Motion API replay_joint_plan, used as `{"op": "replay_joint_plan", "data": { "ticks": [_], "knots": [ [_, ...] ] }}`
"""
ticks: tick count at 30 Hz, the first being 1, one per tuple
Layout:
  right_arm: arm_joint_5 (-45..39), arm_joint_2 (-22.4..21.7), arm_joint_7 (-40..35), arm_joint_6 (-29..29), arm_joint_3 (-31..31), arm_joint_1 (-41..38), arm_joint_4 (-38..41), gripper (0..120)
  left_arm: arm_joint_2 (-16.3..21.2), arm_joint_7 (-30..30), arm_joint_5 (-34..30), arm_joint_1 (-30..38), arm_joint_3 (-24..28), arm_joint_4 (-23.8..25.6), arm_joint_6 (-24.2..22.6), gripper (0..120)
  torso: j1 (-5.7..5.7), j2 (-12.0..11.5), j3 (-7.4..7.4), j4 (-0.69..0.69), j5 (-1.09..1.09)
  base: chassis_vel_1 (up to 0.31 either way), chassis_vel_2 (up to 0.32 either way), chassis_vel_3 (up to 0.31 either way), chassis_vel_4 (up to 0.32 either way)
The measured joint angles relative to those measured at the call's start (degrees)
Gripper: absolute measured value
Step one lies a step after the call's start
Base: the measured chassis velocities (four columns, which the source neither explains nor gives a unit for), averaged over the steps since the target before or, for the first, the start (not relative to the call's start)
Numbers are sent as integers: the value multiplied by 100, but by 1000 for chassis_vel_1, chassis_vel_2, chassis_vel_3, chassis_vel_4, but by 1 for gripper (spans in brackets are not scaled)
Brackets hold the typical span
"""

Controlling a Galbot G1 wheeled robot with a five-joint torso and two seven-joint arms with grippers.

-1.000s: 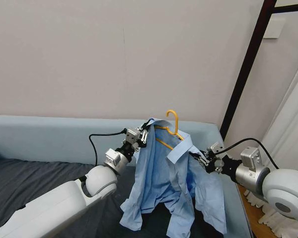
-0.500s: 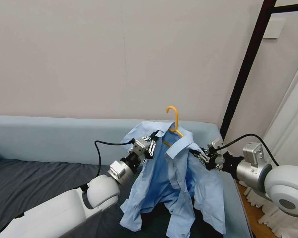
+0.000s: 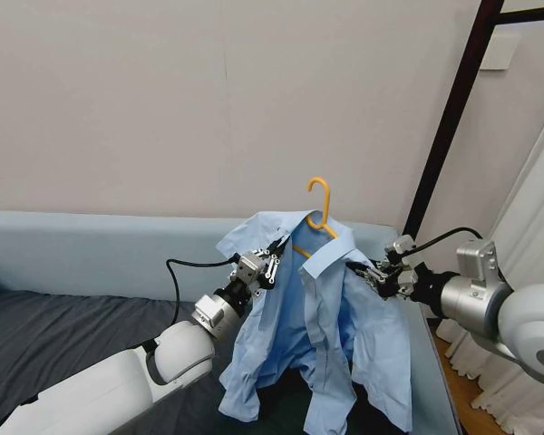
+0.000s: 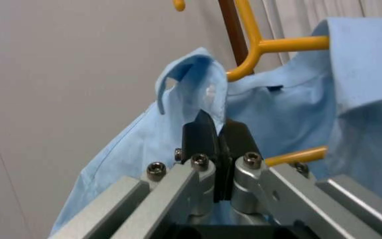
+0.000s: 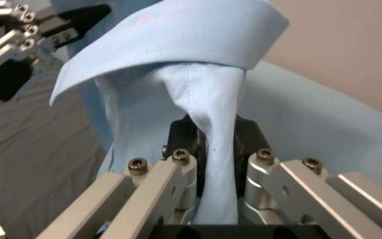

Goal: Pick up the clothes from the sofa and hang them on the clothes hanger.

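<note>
1. Your left gripper [image 3: 270,262] is pinched shut on the blue shirt [image 3: 295,335], just beside the collar.
2. Your right gripper [image 3: 367,275] clamps a fold of the shirt's other shoulder.
3. The shirt is draped over the orange hanger [image 3: 320,207] (held up between both arms), above the sofa [image 3: 72,245].

The shirt [image 3: 319,317] covers most of the hanger [image 3: 319,207]: both shoulders lie under cloth, with just the hook and a short run of bar clear at the shirt's 12 o'clock. In the left wrist view the hook's top is cut by the picture's edge. The tips of the left tool [image 3: 274,257] and the right tool [image 3: 372,275], each pinched on fabric, are buried in folds. In the head view the hem runs off the frame at 6 o'clock, and the shirt hides part of the sofa [image 3: 91,245].
</note>
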State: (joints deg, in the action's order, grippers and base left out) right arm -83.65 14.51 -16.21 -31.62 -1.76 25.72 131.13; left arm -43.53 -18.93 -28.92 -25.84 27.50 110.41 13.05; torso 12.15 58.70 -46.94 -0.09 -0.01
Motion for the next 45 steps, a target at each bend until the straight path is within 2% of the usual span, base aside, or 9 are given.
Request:
{"op": "replay_joint_plan", "data": {
  "ticks": [15, 19, 24, 25, 29, 37, 39, 42, 45],
  "knots": [
    [-176, -200, -66, -16, 85, -170, 11, 7, -11, -205, 41, -143, -12, 36, -96, 0, 0, 0, 0, 0, 1, 0, 0, 0, 0],
    [-250, -291, -88, -35, 120, -211, 11, 7, 37, -238, 86, -233, -11, 96, -154, 12, 0, 0, 0, 0, 0, 0, 0, 0, 0],
    [-466, -428, -282, -64, 215, -225, 47, 7, 132, -358, 211, -736, -168, 268, -223, 36, 0, 0, 0, 0, 1, 0, 0, 0, 0],
    [-466, -428, -282, -64, 215, -225, 47, 7, 132, -358, 211, -736, -168, 268, -223, 36, 0, 0, 0, 0, 1, 0, 0, 0, 0],
    [-690, -475, -571, -100, 321, -217, 108, 7, 120, -414, 260, -1355, -522, 378, -208, 49, 0, 0, 0, 0, 1, 0, 0, 0, 0],
    [-1112, -354, -1279, 35, 542, -214, 112, 7, -361, -430, 536, -3593, -2205, 774, 74, 82, 0, 0, 0, 1, 1, 0, 0, 0, 0],
    [-1229, -354, -1340, 55, 589, -254, 91, 7, -417, -411, 615, -3848, -2344, 793, 134, 85, 0, 0, 0, 1, 1, 0, 0, 0, 0],
    [-1631, -415, -1477, 132, 852, -356, 12, 7, -782, -299, 917, -4769, -2960, 834, 353, 97, 0, 0, 0, 1, 1, 0, 0, 0, 0],
    [-1915, -489, -1595, 119, 1054, -384, -39, 7, -1093, -253, 1056, -5173, -3276, 829, 505, 99, 0, 0, 1, 1, 0, 0, 0, 0, 0]
  ]
}}
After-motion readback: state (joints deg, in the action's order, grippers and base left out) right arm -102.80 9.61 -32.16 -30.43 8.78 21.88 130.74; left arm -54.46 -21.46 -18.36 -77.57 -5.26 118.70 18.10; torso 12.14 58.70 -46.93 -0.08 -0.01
